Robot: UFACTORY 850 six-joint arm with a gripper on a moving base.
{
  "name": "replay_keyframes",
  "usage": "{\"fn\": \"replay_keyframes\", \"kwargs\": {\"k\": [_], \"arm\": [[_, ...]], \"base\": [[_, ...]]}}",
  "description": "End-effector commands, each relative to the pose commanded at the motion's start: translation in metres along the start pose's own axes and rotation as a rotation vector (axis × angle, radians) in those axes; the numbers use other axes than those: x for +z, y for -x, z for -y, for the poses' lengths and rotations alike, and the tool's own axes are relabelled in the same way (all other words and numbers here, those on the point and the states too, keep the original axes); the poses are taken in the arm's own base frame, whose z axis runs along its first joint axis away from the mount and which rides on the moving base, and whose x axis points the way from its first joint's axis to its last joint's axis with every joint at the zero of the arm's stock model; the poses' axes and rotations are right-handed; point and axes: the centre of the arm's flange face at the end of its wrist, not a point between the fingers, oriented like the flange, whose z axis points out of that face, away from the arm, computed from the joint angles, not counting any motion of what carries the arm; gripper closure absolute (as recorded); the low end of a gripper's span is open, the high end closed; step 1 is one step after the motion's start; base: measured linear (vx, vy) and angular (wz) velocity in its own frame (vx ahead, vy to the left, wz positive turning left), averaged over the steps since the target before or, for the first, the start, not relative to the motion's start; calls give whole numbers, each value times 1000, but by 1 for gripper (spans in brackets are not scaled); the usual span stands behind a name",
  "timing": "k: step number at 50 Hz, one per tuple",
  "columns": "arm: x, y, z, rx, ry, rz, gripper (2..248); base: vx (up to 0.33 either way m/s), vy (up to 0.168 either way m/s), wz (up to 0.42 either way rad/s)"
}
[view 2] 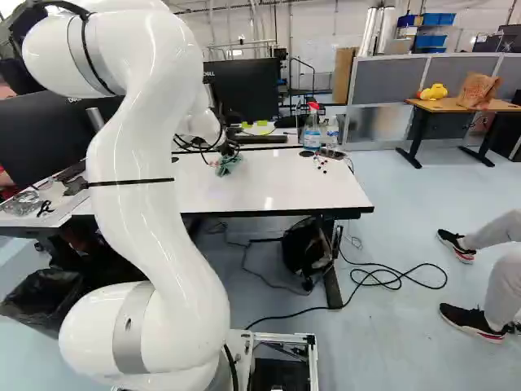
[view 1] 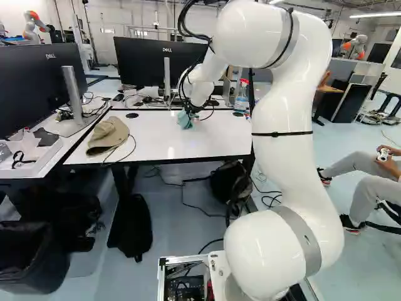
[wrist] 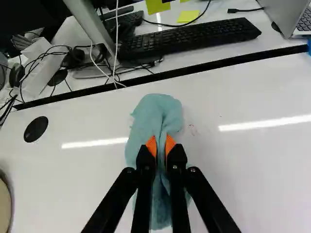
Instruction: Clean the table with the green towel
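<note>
The gripper (view 2: 221, 156), low over the white table (view 2: 277, 183) in the right base view, is partly hidden behind arm and cables. In the wrist view my gripper (wrist: 161, 145) is shut on the green towel (wrist: 156, 114), a fold of it pinched between the orange pads. The towel looks bunched and lies on the tabletop, reaching ahead of the fingertips and back under the fingers. Faint red marks (wrist: 193, 129) show on the table just beside the towel. The towel (view 1: 185, 119) also shows under the gripper in the left base view.
A cap (view 1: 108, 136) lies on the table at its left. A spray bottle (view 2: 312, 129) and small dark and red bits (view 2: 321, 162) are near the right back. Beyond the table's back seam stand a keyboard (wrist: 189, 38) and monitors (view 1: 145, 61). Other robots (view 1: 34, 26) stand far back.
</note>
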Motion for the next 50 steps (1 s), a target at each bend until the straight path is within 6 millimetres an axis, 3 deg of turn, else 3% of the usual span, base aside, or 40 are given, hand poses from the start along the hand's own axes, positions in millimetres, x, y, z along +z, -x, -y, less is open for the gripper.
{"fn": "replay_keyframes", "kwargs": {"k": [8,50], "arm": [[8,6,-1,0,4,13,209],[8,7,-1,0,4,28,209]], "base": [[0,0,0],[0,0,0]]}}
